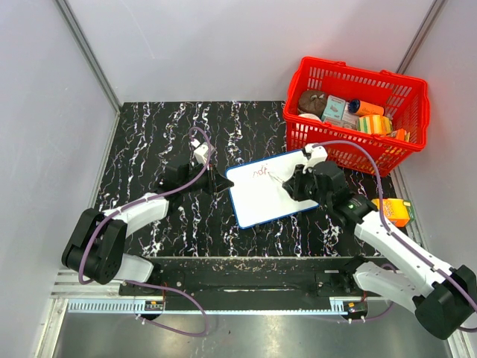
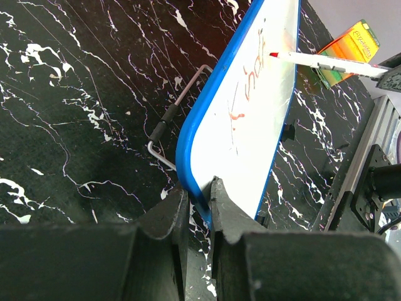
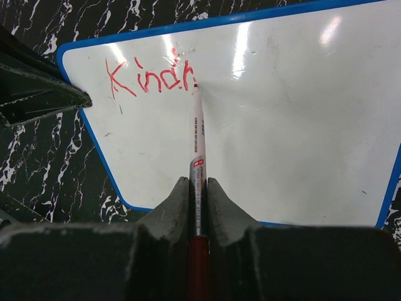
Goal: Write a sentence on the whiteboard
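Observation:
The whiteboard (image 1: 270, 188), white with a thin blue frame, lies tilted on the black marble table. My left gripper (image 2: 199, 195) is shut on its left edge (image 2: 194, 182). My right gripper (image 3: 198, 188) is shut on a red marker (image 3: 198, 150); the marker tip touches the board just after the red letters "Kindr" (image 3: 147, 78) near the board's top left. The marker (image 2: 326, 61) and the red writing (image 2: 249, 84) also show in the left wrist view. In the top view the right gripper (image 1: 294, 183) is over the board's right part.
A red basket (image 1: 408, 127) with several packets stands at the back right. An orange crayon box (image 1: 395, 211) lies right of the board, beside my right arm. A thin wire stand (image 2: 178, 113) lies behind the board.

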